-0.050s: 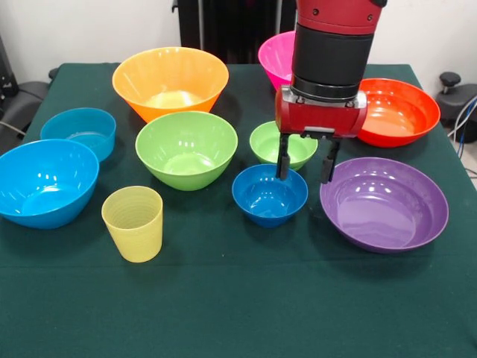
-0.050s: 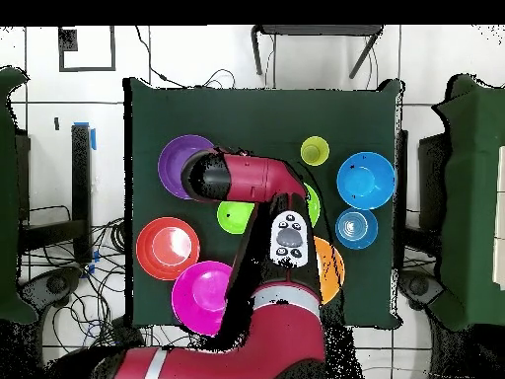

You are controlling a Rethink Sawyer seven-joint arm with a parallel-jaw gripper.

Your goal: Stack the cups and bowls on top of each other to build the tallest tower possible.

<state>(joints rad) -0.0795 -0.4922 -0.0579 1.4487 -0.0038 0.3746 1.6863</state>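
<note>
My gripper (image 1: 305, 176) hangs open, its fingers pointing down with nothing between them. It is just above the gap between a small dark-blue bowl (image 1: 268, 197), a small green bowl (image 1: 270, 142) and a wide purple bowl (image 1: 384, 205) (image 2: 176, 160). The yellow ribbed cup (image 1: 133, 223) (image 2: 315, 150) stands upright at the front left. A large lime-green bowl (image 1: 186, 148), an orange bowl (image 1: 170, 80), a big blue bowl (image 1: 45, 182) and a low light-blue bowl (image 1: 79, 130) stand left of the gripper. Every piece stands singly on the cloth, and no tower is in view. In the overhead view the arm hides the gripper.
A red-orange bowl (image 1: 399, 112) (image 2: 168, 247) and a pink bowl (image 1: 273, 56) (image 2: 201, 296) stand behind the gripper, the pink one partly hidden by the arm. The dark green tablecloth (image 1: 246, 298) covers the table right up to its front edge.
</note>
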